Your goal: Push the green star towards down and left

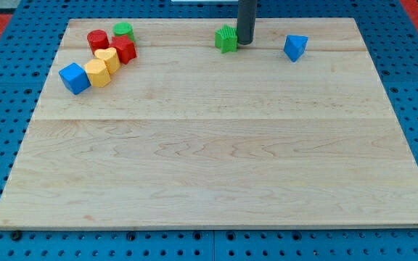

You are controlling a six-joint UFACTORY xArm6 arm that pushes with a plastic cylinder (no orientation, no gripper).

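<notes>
The green star (226, 39) lies near the top middle of the wooden board (216, 159). My tip (244, 42) stands right beside the star, on its right side, touching or nearly touching it. The dark rod rises straight up out of the view's top.
A blue triangular block (294, 47) lies to the right of my tip. At the top left is a cluster: a red cylinder (97, 39), a green cylinder (123, 30), a red block (124, 50), a yellow heart (107, 58), a yellow block (97, 73) and a blue cube (74, 77).
</notes>
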